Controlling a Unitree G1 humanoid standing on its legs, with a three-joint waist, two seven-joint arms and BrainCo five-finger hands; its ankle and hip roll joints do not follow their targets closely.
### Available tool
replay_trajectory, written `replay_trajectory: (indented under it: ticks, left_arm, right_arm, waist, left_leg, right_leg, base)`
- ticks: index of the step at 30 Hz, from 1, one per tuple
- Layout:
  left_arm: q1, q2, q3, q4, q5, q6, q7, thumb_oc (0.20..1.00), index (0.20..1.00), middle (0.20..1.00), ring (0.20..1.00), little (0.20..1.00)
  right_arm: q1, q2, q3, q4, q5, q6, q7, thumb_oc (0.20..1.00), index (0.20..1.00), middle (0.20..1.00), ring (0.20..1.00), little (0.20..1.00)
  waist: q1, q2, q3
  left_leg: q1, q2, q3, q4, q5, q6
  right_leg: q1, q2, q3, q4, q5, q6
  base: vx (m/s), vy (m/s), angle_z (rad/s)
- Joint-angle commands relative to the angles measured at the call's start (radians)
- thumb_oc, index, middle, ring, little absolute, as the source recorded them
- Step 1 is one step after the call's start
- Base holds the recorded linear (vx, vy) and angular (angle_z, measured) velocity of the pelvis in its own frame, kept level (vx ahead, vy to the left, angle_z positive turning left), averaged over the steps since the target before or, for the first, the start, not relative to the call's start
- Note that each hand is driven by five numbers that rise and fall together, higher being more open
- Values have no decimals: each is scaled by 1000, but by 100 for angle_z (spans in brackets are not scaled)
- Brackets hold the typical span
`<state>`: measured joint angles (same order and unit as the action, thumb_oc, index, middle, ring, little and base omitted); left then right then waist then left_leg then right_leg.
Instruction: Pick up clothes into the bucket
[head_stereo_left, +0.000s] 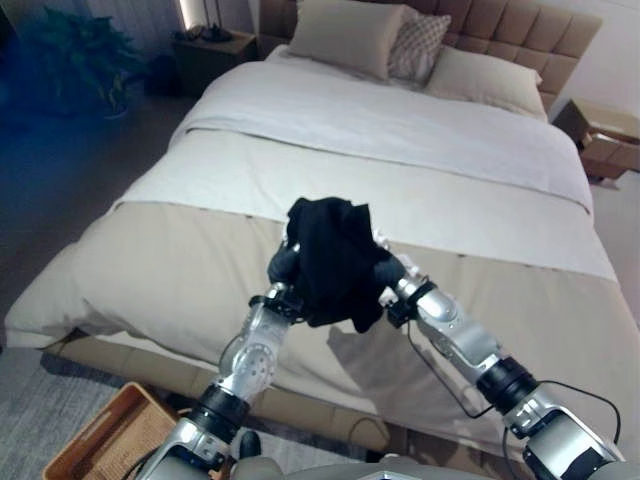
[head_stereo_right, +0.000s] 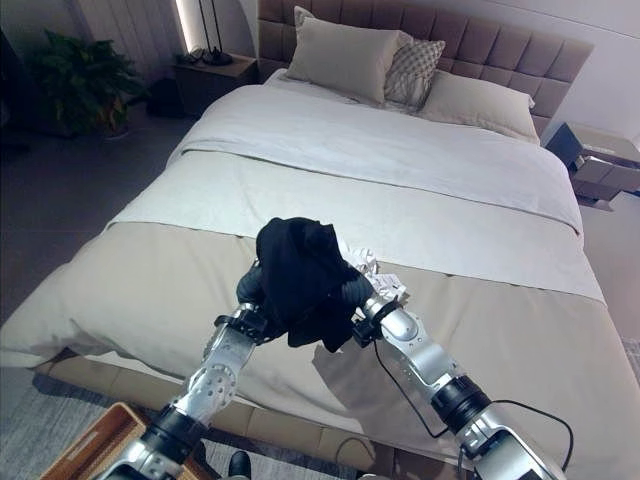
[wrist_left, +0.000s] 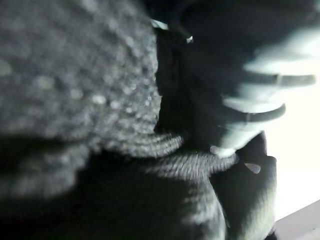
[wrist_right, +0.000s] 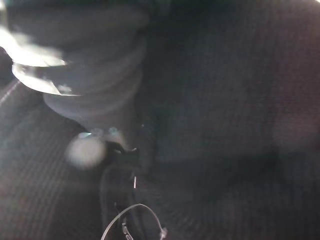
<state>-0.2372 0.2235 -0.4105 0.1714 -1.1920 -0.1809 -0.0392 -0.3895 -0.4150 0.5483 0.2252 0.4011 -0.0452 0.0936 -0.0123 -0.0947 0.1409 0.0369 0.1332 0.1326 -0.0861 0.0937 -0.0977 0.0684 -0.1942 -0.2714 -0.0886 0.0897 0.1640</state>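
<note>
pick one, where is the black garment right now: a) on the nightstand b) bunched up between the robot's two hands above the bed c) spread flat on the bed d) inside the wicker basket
b: the black garment hangs bunched between the left hand and the right hand, raised over the foot of the bed, while the wicker basket sits on the floor below.

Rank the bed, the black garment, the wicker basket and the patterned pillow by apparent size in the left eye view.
1. Bed
2. Black garment, though nearness to the camera enlarges it
3. Wicker basket, partly cut off, and patterned pillow, partly hidden: too alike to rank
</note>
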Motion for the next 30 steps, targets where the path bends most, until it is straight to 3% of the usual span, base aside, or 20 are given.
replay_trajectory:
  ticks: [1,15,16,17,27,30]
  left_arm:
    - [-94,-43,-113,-104,30,22,-75,200,200,200,200,200]
    - [-41,-42,-98,-93,42,29,-54,200,200,200,200,200]
    - [-39,-43,-95,-93,44,27,-51,200,200,200,200,200]
    - [-35,-44,-90,-92,46,27,-49,200,200,200,200,200]
    - [29,-33,13,-100,47,-9,-15,200,200,200,200,200]
    - [79,25,130,-117,159,-45,21,200,200,200,200,200]
  right_arm:
    - [-128,50,-37,42,-22,-49,-57,200,200,200,200,200]
    - [-111,70,-98,48,-87,-59,-133,200,200,200,200,200]
    - [-108,71,-103,50,-94,-58,-136,291,291,291,291,291]
    - [-104,71,-105,49,-107,-59,-138,1000,1000,1000,1000,1000]
    - [-43,92,-147,96,-118,-60,-171,1000,1000,1000,1000,1000]
    - [-3,101,-182,150,-130,-62,-182,1000,1000,1000,1000,1000]
  waist:
    - [13,-10,16]
    - [20,-7,24]
    - [20,-6,24]
    - [21,-6,25]
    - [32,-8,55]
    - [47,-6,77]
  left_leg:
    - [4,29,0,64,-71,-7]
    - [2,26,-3,81,-82,-3]
    - [1,25,-4,82,-82,-2]
    - [1,24,-6,83,-82,-2]
    - [-14,19,-29,98,-86,6]
    - [-21,18,-43,106,-86,9]
  right_leg:
    - [26,-82,-55,36,9,66]
    - [29,-85,-56,39,4,66]
    - [30,-85,-57,41,3,66]
    - [31,-86,-58,44,1,65]
    - [19,-101,-72,119,-31,62]
    - [4,-108,-78,165,-50,56]
  base:
    - [0,0,0]
    - [0,0,0]
    - [11,-4,3]
    - [9,-5,6]
    - [-10,6,9]
    - [-36,5,5]
